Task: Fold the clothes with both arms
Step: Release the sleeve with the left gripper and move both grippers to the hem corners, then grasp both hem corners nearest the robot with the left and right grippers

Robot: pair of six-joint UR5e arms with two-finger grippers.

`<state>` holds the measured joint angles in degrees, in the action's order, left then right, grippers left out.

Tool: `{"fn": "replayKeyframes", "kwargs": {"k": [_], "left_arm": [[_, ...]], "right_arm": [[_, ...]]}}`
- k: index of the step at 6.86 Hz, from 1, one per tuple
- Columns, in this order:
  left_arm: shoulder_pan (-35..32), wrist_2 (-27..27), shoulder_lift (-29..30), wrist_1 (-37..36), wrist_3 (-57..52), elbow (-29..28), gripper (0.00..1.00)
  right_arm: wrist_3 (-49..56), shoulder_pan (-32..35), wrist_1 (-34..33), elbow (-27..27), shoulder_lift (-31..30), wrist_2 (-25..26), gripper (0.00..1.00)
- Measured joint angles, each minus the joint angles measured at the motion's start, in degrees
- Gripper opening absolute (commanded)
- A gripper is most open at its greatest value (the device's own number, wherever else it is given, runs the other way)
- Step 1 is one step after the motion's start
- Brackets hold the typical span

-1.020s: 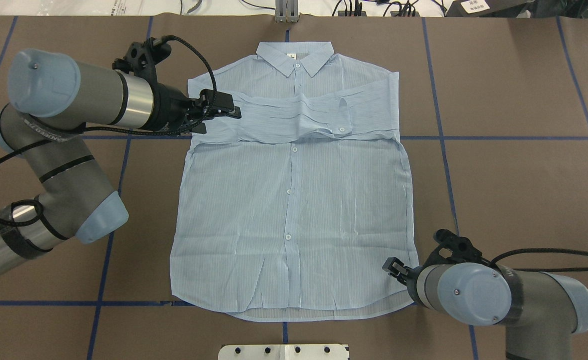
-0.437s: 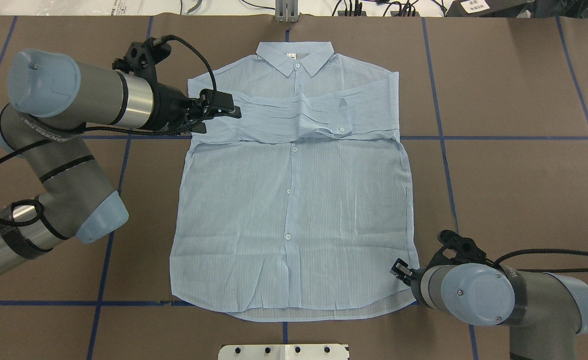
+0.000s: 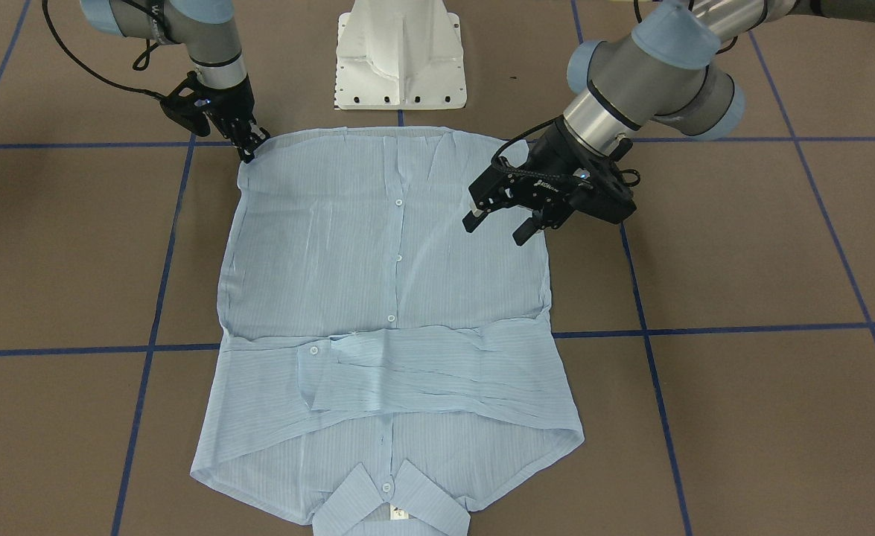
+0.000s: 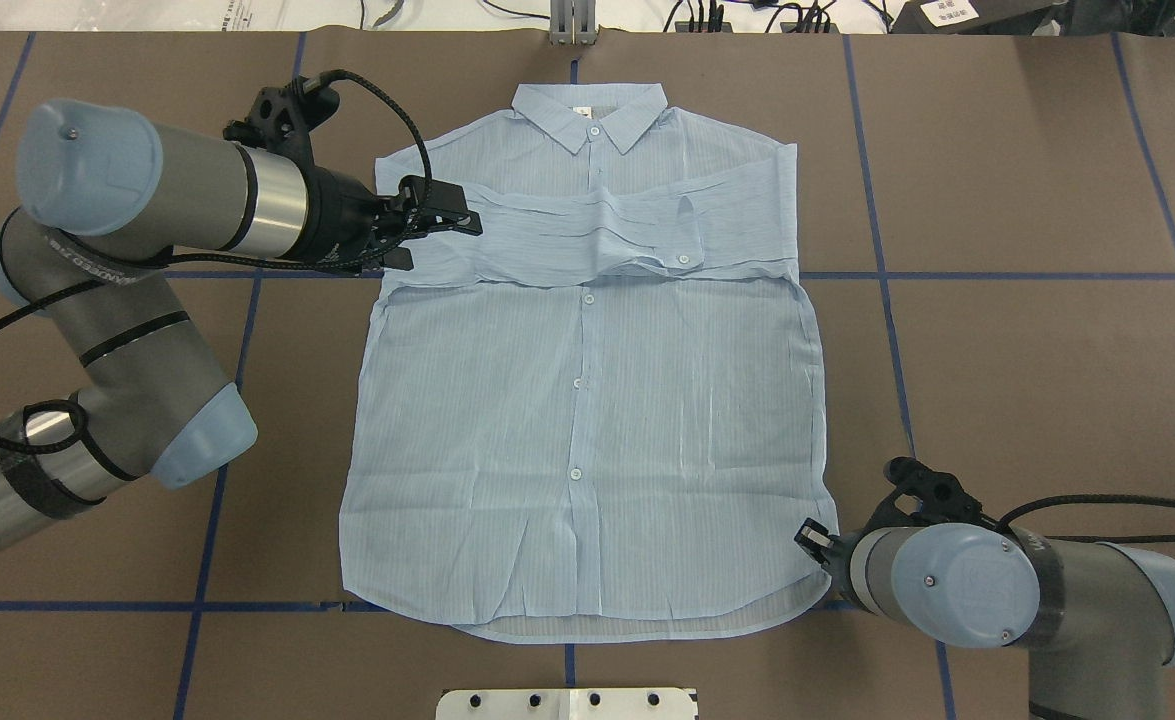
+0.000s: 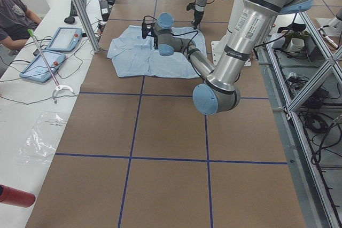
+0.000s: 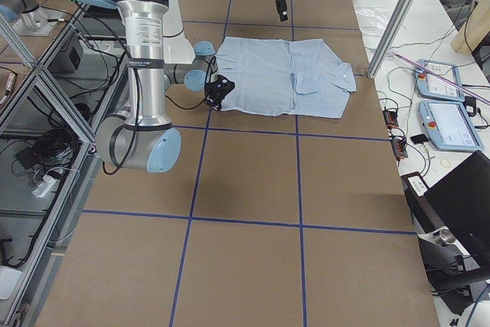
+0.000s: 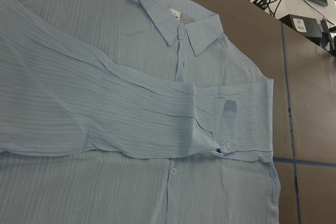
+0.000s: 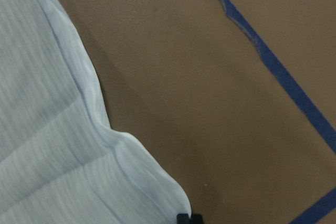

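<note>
1. Judging by where the arms are, I take the step in hand to be getting a grip on the shirt's (image 4: 587, 430) edges for the next fold, since both sleeves (image 4: 587, 235) already lie crossed over the chest.
2. To do it well, I'd slip one finger under the edge and pinch only cloth. The fabric looks thin and would likely drag or bunch if I scraped along the desk (image 4: 1027, 350).
3. At the sleeve end I'd try to catch the folded sleeve together with the body layer, so the crossed sleeves don't slide apart on the lift. I'd also raise both arms evenly.
4. The shirt lies flat in the middle of the desk, buttons up, with its collar (image 4: 589, 112) away from the robot's base and its hem toward it.
5. The left tool (image 3: 495, 227) is released, its fingers spread and grasping nothing. It hovers over the shirt's left edge, beside the crossed sleeves.
6. The right tool (image 3: 248, 149) sits low at the hem corner (image 4: 819, 525) on the robot's right, touching or just beside the cloth. It is almost shut, but I cannot tell whether it is still closing; its wrist view shows only a dark tip at the fabric's edge.
</note>
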<state>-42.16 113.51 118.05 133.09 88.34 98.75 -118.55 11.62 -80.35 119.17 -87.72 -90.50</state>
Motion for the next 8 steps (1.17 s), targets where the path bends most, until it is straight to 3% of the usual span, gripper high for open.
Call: {"fn": "replayKeyframes", "kwargs": {"k": [2, 4, 6, 8], "left_arm": [[4.2, -3.2, -7.2, -1.6, 5.8, 6.5, 0.98], [17.6, -16.4, -17.3, -12.5, 10.3, 17.7, 0.94], [28.4, -25.5, -20.9, -21.7, 16.4, 21.1, 0.87], [32.3, -28.2, -23.2, -23.6, 18.2, 20.5, 0.85]], "right_arm": [[0.1, 0.3, -0.1, 2.2, -1.1, -0.3, 0.00], [0.1, 0.6, -0.1, 3.5, -1.4, -0.6, 0.00], [0.1, 0.7, -0.2, 3.8, -1.4, -0.6, 0.00], [0.2, 0.6, -0.2, 3.7, -1.4, -0.6, 0.00]]}}
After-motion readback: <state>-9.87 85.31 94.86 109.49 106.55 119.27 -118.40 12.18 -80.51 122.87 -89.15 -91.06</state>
